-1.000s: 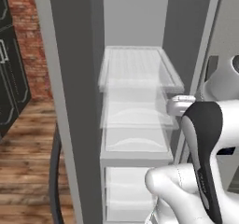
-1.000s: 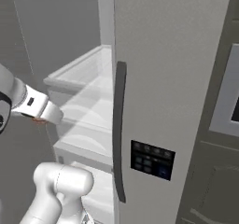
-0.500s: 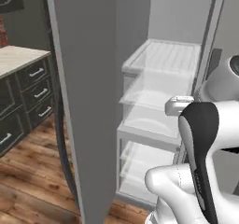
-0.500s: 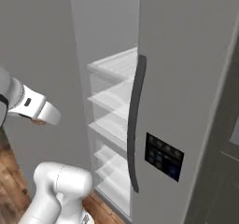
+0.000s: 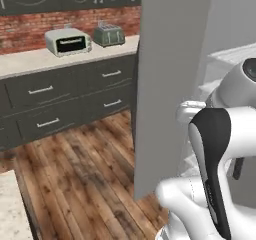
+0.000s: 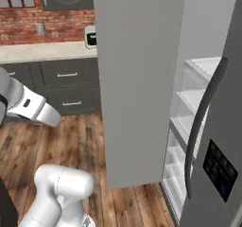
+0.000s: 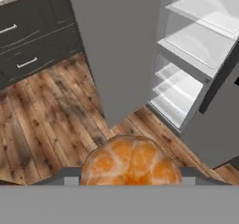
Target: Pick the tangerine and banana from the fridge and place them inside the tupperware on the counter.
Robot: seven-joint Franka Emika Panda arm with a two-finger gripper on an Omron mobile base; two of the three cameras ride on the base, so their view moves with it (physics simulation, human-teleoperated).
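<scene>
You have the tangerine point(image 7: 131, 160) right at the bottom of the hand view, bulging up close to the camera, so the gripper appears to be clamped on it, though the fingertips themselves are hidden at the lower edge and you can't see the contact. Beyond the fruit you look down on the wooden floor point(image 7: 51, 115), with the fridge point(image 7: 196, 55) standing open to the upper right, its translucent white shelves stacked one over another. The open fridge door point(image 6: 137, 79) hangs as a broad grey slab in the middle of the right base view, and the dark curved handle point(image 6: 201, 126) runs down the other door beside the shelves. In the left base view, a toaster oven point(image 5: 68, 41) and a toaster point(image 5: 109, 34) sit on the far back counter point(image 5: 30, 61) against the brick wall point(image 5: 60, 21).
</scene>
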